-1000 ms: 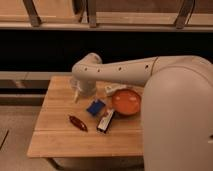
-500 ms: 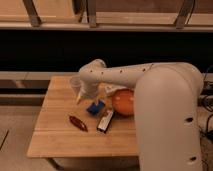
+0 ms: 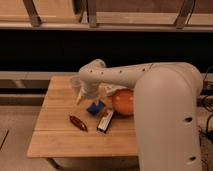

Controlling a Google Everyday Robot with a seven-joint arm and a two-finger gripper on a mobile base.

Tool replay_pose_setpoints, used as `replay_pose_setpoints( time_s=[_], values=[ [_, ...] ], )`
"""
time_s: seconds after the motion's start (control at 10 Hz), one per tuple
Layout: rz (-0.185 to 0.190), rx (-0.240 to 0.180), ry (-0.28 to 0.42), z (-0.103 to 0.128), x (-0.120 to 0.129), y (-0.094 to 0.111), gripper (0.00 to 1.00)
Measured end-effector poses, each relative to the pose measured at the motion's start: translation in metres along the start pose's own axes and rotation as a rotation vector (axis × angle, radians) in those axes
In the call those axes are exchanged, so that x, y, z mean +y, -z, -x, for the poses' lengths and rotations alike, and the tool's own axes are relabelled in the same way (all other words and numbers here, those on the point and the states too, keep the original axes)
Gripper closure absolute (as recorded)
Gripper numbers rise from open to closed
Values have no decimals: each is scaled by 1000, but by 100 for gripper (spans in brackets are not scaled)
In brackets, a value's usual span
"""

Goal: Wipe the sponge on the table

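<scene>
The sponge (image 3: 95, 107) is a small bright blue block lying flat near the middle of the light wooden table (image 3: 55, 142). My pale arm comes in from the right and bends down over the table's far side. The gripper (image 3: 81, 94) hangs just left of and slightly behind the sponge, well above the planks. The arm hides the table's right side.
An orange bowl (image 3: 122, 101) stands right of the sponge, partly covered by the arm. A black-and-white box (image 3: 105, 121) lies in front of the sponge, and a slim dark red object (image 3: 78, 123) lies to its front left. A dark wall runs behind the table.
The bulky part of the arm has swung left and nearer, covering more of the bowl and the table's right side. The gripper stays near the sponge, which has not moved.
</scene>
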Motion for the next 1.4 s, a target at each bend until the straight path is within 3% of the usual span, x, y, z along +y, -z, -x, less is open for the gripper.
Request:
replay_pose_setpoints(
  time_s=[0.2, 0.6, 0.8, 1.2, 1.3, 1.4],
  values=[
    [-37, 5, -31, 3, -17, -7, 35],
    [-59, 21, -57, 15, -27, -28, 35],
    [-51, 57, -47, 16, -21, -44, 35],
    [-55, 165, -94, 8, -32, -78, 36],
    [-56, 175, -96, 9, -33, -82, 40],
    [-55, 182, -96, 11, -34, -83, 52]
  ],
)
